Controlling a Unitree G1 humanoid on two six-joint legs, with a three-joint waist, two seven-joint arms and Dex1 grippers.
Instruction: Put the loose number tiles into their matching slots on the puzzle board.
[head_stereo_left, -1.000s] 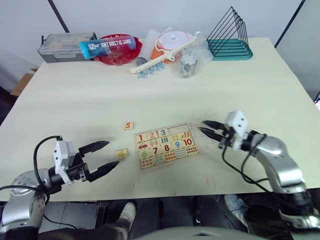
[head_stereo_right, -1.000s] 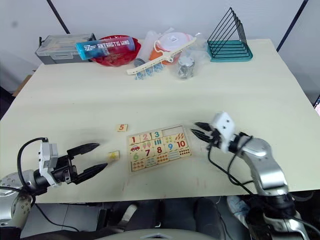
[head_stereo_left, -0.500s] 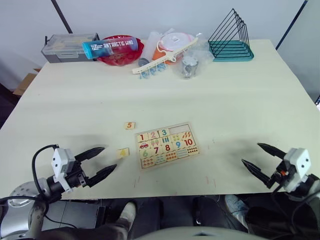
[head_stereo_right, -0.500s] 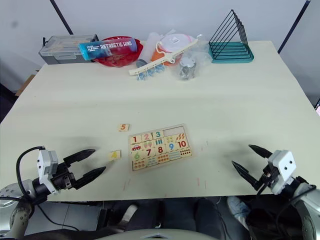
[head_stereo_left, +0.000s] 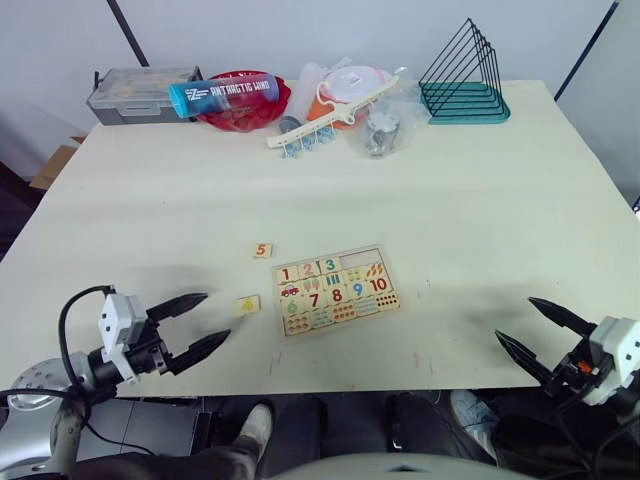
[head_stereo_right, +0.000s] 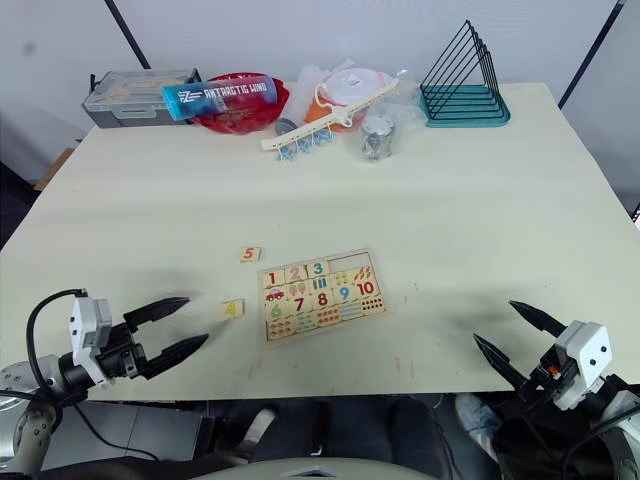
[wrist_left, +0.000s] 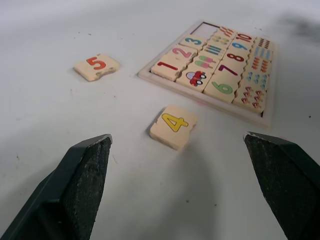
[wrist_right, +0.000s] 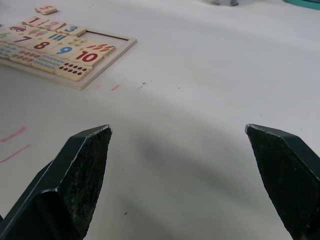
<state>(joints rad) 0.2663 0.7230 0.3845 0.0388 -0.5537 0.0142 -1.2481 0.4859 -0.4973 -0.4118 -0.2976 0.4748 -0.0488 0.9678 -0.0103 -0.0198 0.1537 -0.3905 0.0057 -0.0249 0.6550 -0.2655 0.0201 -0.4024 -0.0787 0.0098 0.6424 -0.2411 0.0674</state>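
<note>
The puzzle board (head_stereo_left: 334, 291) lies flat near the front middle of the table (head_stereo_left: 480, 200). Tiles 1, 2 and 3 sit in the row along its top edge, and the two slots (head_stereo_left: 364, 258) at the right end of that row are bare. The 4 tile (head_stereo_left: 248, 304) lies loose on the table just beside the board's left edge, not touching it. The 5 tile (head_stereo_left: 262, 251) lies loose a little farther back, near the board's top left corner and apart from it.

The left gripper (head_stereo_left: 200, 324) hovers low at the front left of the table, its fingers spread wide and holding nothing, pointing toward the 4 tile, which lies just ahead of the tips. The right gripper (head_stereo_left: 545, 333) is at the front right edge of the table, well apart from the board, its fingers also spread wide and empty.

Along the back edge stand a grey box (head_stereo_left: 135, 92), a red bowl (head_stereo_left: 240, 112) with a blue bottle (head_stereo_left: 222, 92) lying across it, a heap of plastic-wrapped items (head_stereo_left: 350, 95) and a teal wire rack (head_stereo_left: 466, 78)
</note>
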